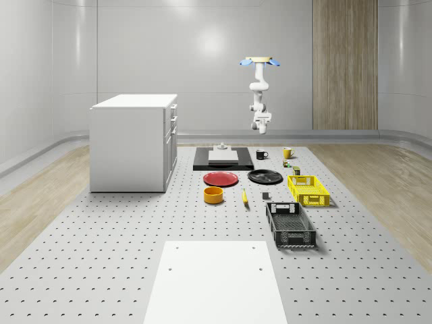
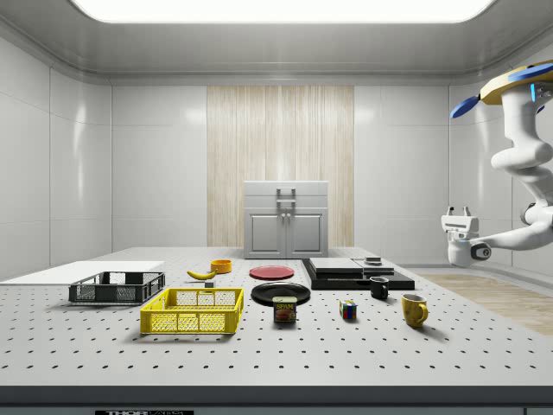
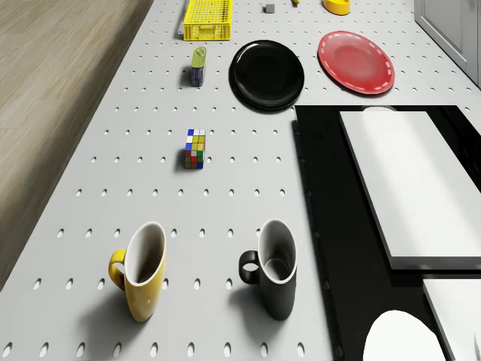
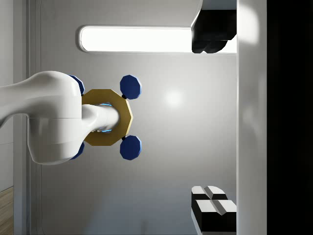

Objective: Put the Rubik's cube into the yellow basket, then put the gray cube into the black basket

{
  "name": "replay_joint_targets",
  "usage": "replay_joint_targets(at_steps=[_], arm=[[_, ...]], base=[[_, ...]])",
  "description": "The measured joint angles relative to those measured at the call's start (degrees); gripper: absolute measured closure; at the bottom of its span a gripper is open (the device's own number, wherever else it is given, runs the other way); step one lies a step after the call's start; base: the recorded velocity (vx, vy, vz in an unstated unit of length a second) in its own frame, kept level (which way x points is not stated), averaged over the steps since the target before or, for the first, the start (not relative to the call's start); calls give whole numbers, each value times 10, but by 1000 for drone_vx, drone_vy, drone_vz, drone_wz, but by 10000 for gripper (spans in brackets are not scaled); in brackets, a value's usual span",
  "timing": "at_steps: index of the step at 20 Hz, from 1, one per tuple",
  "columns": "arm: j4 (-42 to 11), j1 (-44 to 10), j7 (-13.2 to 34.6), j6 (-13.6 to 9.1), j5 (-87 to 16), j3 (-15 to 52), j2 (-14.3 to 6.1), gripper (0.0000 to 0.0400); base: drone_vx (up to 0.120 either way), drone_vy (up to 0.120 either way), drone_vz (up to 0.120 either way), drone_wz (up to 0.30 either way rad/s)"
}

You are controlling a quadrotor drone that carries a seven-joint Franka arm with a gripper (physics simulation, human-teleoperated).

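The Rubik's cube [image 1: 286, 163] [image 2: 347, 309] [image 3: 195, 148] lies on the perforated table between the mugs and a tin can. Nearer the front along the whole-scene view's right stand the yellow basket [image 1: 308, 190] [image 2: 193, 311] [image 3: 207, 19] and then the black basket [image 1: 291, 225] [image 2: 117, 287]. The small gray cube [image 1: 266, 196] [image 3: 268, 8] sits beside the yellow basket. The drone [image 1: 260, 62] [image 4: 105, 117] hovers high over the table's far end. My gripper [image 1: 260, 125] [image 2: 458, 210] [image 4: 212, 120] hangs well above the mugs, turned up toward the drone, open and holding nothing.
A yellow mug [image 3: 143, 268] and a black mug [image 3: 274, 267] stand below the drone. A can [image 3: 198, 65], black plate [image 3: 267, 74], red plate [image 3: 355, 62], orange bowl [image 1: 213, 195] and banana [image 1: 244, 196] lie mid-table. A black slab [image 1: 223, 163] and white cabinet [image 1: 135, 142] stand further left.
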Motion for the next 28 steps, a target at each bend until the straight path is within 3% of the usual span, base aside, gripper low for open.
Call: replay_joint_targets(at_steps=[28], arm=[[-6, -3, 1, 11, -9, 7, -7, 0]], base=[[120, 114, 0, 0]])
